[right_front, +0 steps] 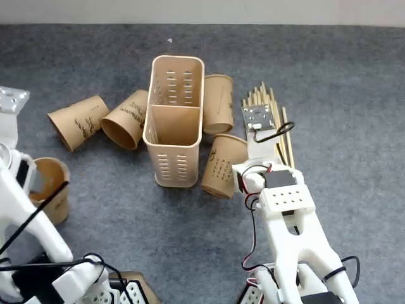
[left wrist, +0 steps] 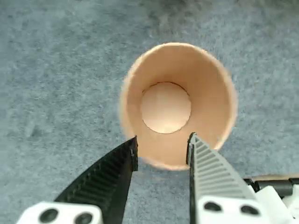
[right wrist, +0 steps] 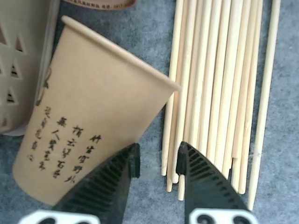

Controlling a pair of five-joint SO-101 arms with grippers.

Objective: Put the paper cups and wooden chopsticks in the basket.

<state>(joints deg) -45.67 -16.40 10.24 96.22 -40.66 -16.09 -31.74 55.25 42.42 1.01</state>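
Note:
A beige slotted basket (right_front: 174, 120) with two compartments stands mid-table. Paper cups lie around it: two to its left (right_front: 79, 120) (right_front: 126, 118), one at its right (right_front: 218, 103), one at its front right (right_front: 223, 164) (right wrist: 93, 112). Another cup (right_front: 49, 187) (left wrist: 175, 102) stands upright at the far left. My left gripper (left wrist: 162, 142) hangs open over that cup's near rim. Wooden chopsticks (right_front: 272, 120) (right wrist: 219, 84) lie in a bundle right of the basket. My right gripper (right wrist: 157, 151) is narrowly open, low between the lying cup and the chopstick ends.
Grey carpet (right_front: 342, 82) covers the table. The right arm (right_front: 281, 202) reaches in from the front edge over the chopsticks. The left arm (right_front: 19, 196) stands at the front left. Open carpet lies to the right and behind the basket.

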